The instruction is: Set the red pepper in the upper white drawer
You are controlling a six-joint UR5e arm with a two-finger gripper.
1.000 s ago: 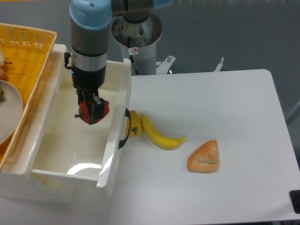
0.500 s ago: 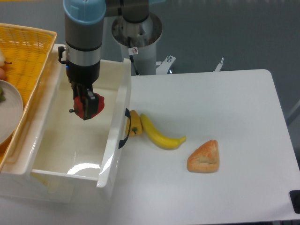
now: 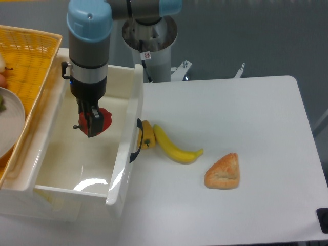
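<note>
Here, at left of frame, the 2-finger gripper (image 3: 91, 124) hangs clamped on the small glossy red pepper (image 3: 101, 120) above the deep white plastic drawer (image 3: 131, 134), evidently positioned for release above its floor.

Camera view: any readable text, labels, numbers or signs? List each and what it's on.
Nothing can be read.
Small red-and-white round sticker on the robot base column: a sign of some kind, too small and blurred to make out.
No print shows on the gripper, the red pepper, the white drawer, the banana or the pastry.
</note>
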